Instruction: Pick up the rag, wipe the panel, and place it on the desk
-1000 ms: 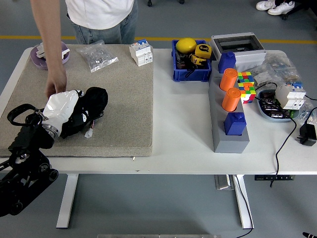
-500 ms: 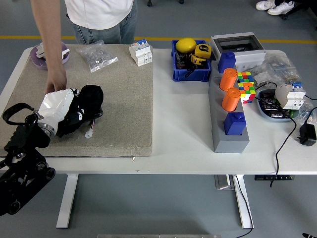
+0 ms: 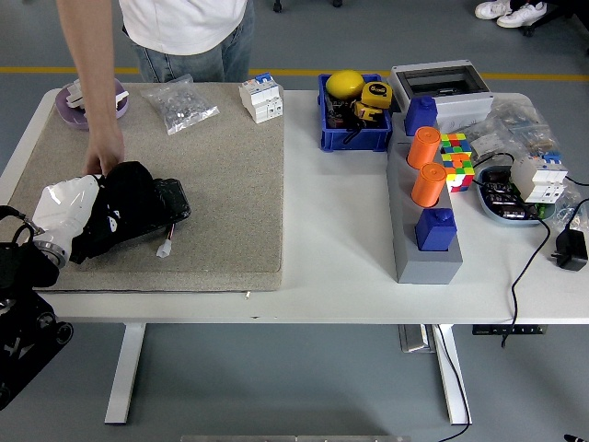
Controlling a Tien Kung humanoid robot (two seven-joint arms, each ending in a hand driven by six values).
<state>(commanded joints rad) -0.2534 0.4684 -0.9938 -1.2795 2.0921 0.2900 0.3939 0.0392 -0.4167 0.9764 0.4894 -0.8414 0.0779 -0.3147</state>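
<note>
My left hand [image 3: 138, 207], black with a glossy white back [image 3: 66, 206], lies on the left part of the beige mat [image 3: 230, 184] that covers the table's left half. Its fingers are curled over a dark rag [image 3: 170, 199] that is bunched on the glossy black panel; rag and fingers are hard to tell apart. The left arm [image 3: 23, 304] comes up from the lower left corner. A person stands at the far side, and the person's hand [image 3: 104, 155] hangs right behind my hand, touching or nearly touching it. My right arm is not in the picture.
A small white connector [image 3: 166, 248] lies just in front of the rag. At the mat's back sit a purple disc [image 3: 69, 103], a clear bag [image 3: 182, 103] and a white breaker [image 3: 261, 98]. Right of the mat are a blue bin [image 3: 354, 115] and a grey block with orange cylinders [image 3: 425, 198].
My left hand has slid left along the panel with the rag, and the arm has drawn back toward the lower left corner. The person's hand has stayed where it was.
</note>
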